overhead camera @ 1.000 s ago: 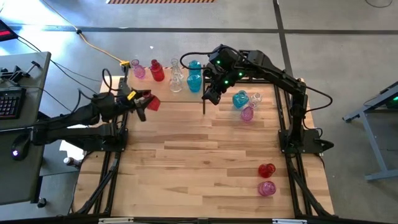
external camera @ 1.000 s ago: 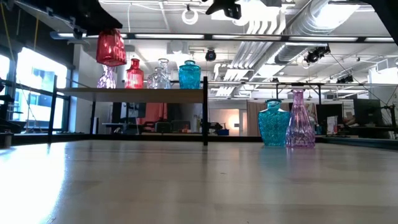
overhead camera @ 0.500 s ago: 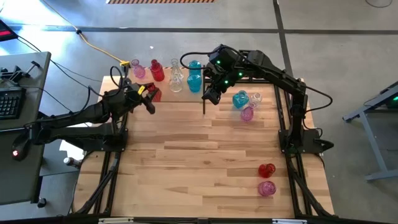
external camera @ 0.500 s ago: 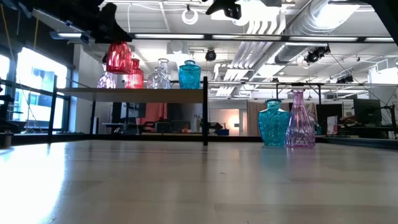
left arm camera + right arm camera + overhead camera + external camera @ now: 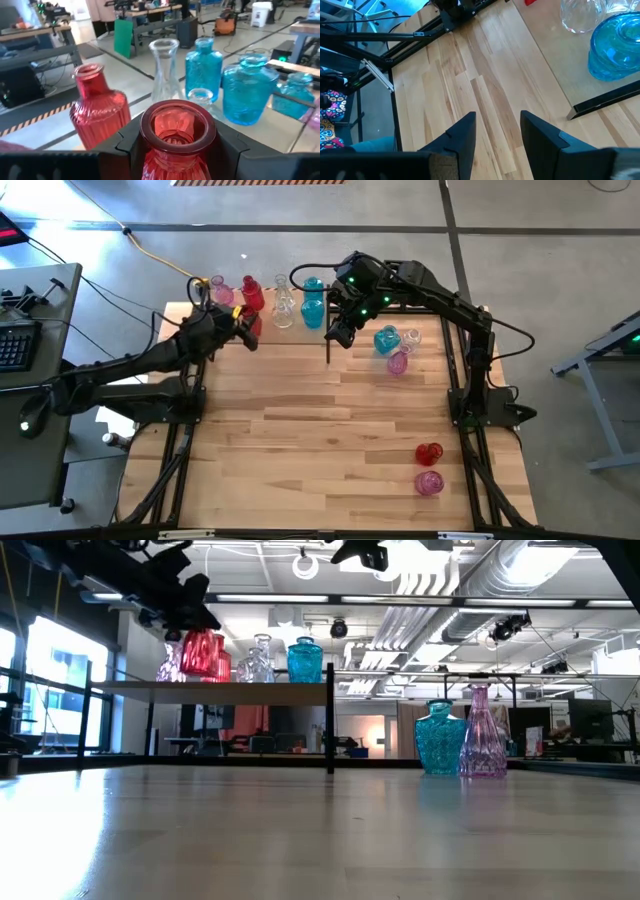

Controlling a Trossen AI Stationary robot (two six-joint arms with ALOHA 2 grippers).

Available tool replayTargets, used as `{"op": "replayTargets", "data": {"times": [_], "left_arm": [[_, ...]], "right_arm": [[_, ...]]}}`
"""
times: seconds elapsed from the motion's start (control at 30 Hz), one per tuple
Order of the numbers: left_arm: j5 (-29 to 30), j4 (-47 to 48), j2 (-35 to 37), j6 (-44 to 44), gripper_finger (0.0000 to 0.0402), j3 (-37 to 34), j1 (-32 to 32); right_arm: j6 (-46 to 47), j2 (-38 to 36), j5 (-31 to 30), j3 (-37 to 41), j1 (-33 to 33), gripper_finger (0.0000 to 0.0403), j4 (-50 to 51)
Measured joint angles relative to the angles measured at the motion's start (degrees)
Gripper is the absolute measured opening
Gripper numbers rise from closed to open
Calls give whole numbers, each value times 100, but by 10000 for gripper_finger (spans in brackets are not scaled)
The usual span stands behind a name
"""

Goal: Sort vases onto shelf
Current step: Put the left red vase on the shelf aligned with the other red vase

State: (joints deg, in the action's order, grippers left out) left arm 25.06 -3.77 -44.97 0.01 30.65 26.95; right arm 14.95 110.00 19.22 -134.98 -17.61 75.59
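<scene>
Light wood shelf (image 5: 300, 330) at the table's far side carries a vase row (image 5: 262, 658); we see the left gripper (image 5: 243, 332) clamped on a red vase (image 5: 176, 134) above its left end, while the right gripper (image 5: 496, 131) hovers empty, fingers apart.

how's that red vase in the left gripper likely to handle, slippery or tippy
Probably slippery: the red vase looks like smooth ribbed glass, held by the left gripper at its narrow neck. Likely fragile too. Standing, its narrow neck over a rounder body may tip if nudged near the neighbouring red vase.
</scene>
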Motion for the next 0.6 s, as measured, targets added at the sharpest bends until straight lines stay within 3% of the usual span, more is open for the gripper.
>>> {"op": "replayTargets", "data": {"times": [0.6], "left_arm": [[-577, -367, -446, -40, 147, 0, 613]], "right_arm": [[1, 0, 0, 0, 2, 135, 0]]}}
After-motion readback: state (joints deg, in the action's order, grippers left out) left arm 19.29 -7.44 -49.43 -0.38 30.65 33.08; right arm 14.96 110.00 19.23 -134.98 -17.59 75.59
